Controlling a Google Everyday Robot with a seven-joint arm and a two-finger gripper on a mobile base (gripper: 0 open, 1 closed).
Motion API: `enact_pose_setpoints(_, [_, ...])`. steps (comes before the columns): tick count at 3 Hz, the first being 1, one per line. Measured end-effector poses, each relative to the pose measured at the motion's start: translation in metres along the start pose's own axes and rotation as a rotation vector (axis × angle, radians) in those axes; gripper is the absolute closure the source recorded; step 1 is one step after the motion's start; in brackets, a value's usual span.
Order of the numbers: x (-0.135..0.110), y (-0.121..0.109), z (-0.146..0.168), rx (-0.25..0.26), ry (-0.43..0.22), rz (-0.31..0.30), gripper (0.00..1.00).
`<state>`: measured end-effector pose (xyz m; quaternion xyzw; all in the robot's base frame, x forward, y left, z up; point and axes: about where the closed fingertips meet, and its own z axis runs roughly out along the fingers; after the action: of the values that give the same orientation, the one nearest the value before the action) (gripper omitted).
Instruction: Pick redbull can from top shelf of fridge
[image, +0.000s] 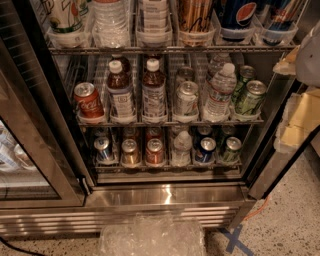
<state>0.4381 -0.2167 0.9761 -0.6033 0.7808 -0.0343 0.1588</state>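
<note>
The fridge (165, 197) stands open in front of me. The top shelf (170, 49) runs along the upper edge of the view, with drinks in clear lane trays. The redbull can (281, 16), blue and silver, stands in the rightmost tray, its top cut off by the frame. My gripper (298, 117) shows as pale grey and cream parts at the right edge. It is in front of the fridge's right frame, below and right of the redbull can, apart from it.
A Pepsi can (239, 14) stands just left of the redbull can. The middle rack holds a Coke can (89, 102), bottles and green cans (250, 97). The glass door (30, 150) at left is shut. Crumpled clear plastic (150, 235) lies on the floor.
</note>
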Motion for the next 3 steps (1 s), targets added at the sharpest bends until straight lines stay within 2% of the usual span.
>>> enact_pose_setpoints(1, [0.0,0.0,0.0,0.0,0.0,0.0,0.0])
enact_pose_setpoints(2, [0.006,-0.008,-0.004,0.045,-0.06,0.099,0.0])
enact_pose_setpoints(3, [0.023,-0.023,-0.008,0.111,-0.204,0.308,0.0])
